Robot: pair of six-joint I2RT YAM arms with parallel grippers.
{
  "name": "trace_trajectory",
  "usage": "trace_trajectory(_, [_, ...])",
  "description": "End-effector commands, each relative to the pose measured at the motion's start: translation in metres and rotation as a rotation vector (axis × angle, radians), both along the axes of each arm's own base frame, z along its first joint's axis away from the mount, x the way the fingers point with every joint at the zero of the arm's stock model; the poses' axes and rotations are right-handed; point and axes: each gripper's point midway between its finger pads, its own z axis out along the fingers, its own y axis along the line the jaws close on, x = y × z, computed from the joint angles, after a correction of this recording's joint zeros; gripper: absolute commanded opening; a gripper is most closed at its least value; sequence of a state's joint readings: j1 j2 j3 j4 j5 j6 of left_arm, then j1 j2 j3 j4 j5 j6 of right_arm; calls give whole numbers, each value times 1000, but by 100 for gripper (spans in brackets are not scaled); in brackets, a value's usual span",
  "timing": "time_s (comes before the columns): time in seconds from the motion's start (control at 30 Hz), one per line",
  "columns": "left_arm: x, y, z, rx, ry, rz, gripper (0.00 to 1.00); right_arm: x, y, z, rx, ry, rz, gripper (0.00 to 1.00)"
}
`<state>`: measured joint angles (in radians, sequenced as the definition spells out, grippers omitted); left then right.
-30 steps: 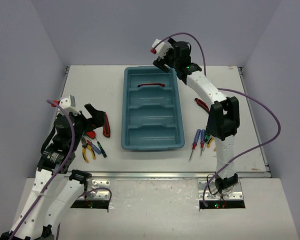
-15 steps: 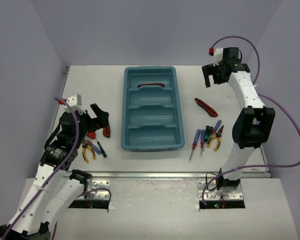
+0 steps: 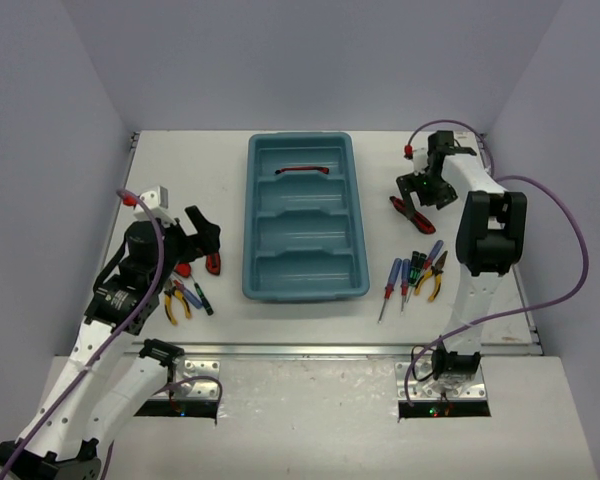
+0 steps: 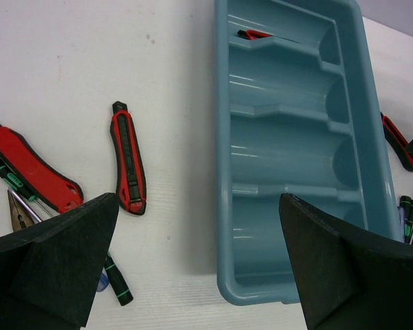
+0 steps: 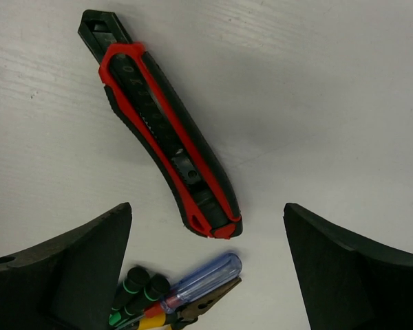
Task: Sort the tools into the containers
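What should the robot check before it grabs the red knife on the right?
1. Right gripper open and empty: ok.
2. Utility knife lined up under it: ok.
3. Blue screwdriver clear of that knife: ok, close but apart.
4. Room in the tray, far compartment: ok, only one red knife there.
5. Height above the table: cannot tell.
6. Left gripper out of the way: ok, open, across the tray.
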<state>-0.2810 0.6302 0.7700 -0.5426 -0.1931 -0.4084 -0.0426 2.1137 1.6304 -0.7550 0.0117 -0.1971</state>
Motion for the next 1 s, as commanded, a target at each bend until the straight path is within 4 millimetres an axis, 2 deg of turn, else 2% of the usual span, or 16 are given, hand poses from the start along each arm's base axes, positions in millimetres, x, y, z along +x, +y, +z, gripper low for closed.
trace_trajectory(0.0, [2,-2,13,-11,-54,-4,100,22,8,-2,42,-58,55,89])
trace_trajectory(0.17, [2,-2,14,-11,-56,-4,100,24,22,-15,117,-50,100,82])
trace_trajectory(0.27, [2,-2,14,-12,-57,-4,100,27,27,-28,118,-45,128,73])
trace_trajectory(0.33, [2,-1,14,-13,-58,-2,100,32,21,-32,76,-46,119,57])
trace_trajectory(0.37, [2,-1,14,-11,-57,0,100,33,18,-33,57,-46,107,38])
trace_trajectory(0.4, [2,-1,14,-12,-58,1,100,35,16,-34,41,-45,97,33])
trace_trajectory(0.43, [2,-1,14,-11,-56,1,100,38,12,-32,15,-54,80,19])
trace_trajectory(0.47, [2,0,13,-10,-55,3,100,41,10,-30,1,-68,71,10])
trace_trajectory(0.53, [2,0,14,-10,-58,3,100,50,7,-15,-37,-126,56,1])
trace_trajectory(0.6, [2,0,13,-8,-54,6,100,63,5,13,-73,-217,41,0])
trace_trajectory(0.63, [3,0,13,-8,-54,6,100,68,7,24,-95,-260,44,0])
trace_trajectory(0.7, [3,0,13,-7,-53,7,100,83,23,56,-136,-377,90,0])
trace_trajectory(0.77, [3,1,13,-6,-52,10,100,94,51,95,-190,-507,206,0])
trace_trajectory(0.83, [3,1,12,-5,-49,13,100,102,80,117,-244,-605,359,0])
trace_trajectory(0.9, [3,2,13,-5,-52,20,100,108,133,134,-324,-751,605,0])
trace_trajectory(0.97, [3,4,13,-3,-53,26,100,115,157,148,-367,-841,699,0])
